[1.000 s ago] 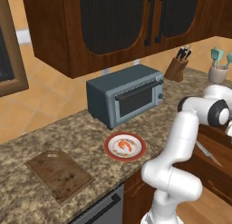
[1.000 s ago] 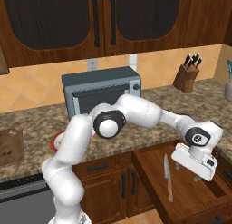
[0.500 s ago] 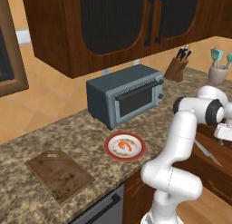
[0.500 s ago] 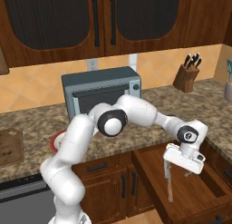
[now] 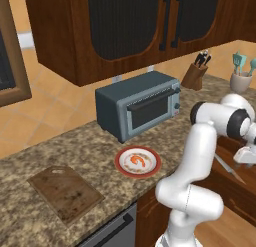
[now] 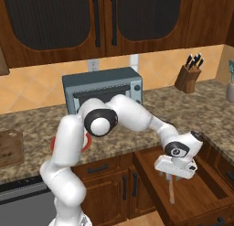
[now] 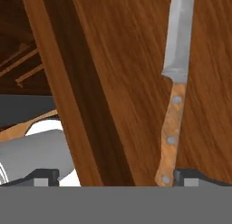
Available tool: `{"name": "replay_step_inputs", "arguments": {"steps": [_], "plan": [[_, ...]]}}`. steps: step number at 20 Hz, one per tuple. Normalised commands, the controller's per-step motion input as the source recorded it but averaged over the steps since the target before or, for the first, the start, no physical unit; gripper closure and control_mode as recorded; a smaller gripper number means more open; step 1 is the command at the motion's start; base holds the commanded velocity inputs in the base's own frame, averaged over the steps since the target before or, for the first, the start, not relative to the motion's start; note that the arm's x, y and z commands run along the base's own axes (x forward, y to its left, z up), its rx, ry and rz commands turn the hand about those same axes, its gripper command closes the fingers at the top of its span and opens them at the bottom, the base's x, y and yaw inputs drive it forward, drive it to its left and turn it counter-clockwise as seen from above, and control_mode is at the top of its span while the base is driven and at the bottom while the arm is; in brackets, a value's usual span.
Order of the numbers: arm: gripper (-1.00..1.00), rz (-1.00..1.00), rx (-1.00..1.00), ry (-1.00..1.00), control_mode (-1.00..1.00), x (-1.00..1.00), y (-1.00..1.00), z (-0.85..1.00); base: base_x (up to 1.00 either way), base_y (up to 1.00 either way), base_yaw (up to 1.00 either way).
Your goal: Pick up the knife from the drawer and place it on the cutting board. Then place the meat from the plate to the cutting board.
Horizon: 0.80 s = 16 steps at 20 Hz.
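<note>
One knife (image 7: 174,100) flat on drawer (image 6: 201,184) floor, tool (image 6: 175,167) just above it, jaws spread wide, holding nothing, meat (image 5: 137,161) on plate (image 5: 138,162), board (image 5: 65,192) left on table (image 5: 30,221)

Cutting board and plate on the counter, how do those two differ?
The cutting board is rectangular, dark brown and mottled, with a small tab handle; the plate is round and white with a red rim. The cutting board is bare, while the plate carries the small orange-pink meat. The cutting board looks larger than the plate. Both lie flat on the speckled counter, apart from each other.
</note>
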Motion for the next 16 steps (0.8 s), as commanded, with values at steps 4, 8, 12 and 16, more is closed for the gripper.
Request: {"name": "replay_step_inputs", "arguments": {"steps": [4,8,12,16], "plan": [[-1.00,-0.03,-0.02,-0.12,-1.00,0.48,-0.07,-0.11,0.00,0.00,0.00],[-1.00,-0.05,0.00,0.09,-1.00,0.55,-0.57,0.00,0.00,0.00,0.00],[-1.00,-0.06,0.00,0.17,-1.00,0.20,-0.56,-0.26,0.00,0.00,0.00],[-1.00,-0.02,0.00,0.13,-1.00,0.11,-0.46,-0.57,0.00,0.00,0.00]]}}
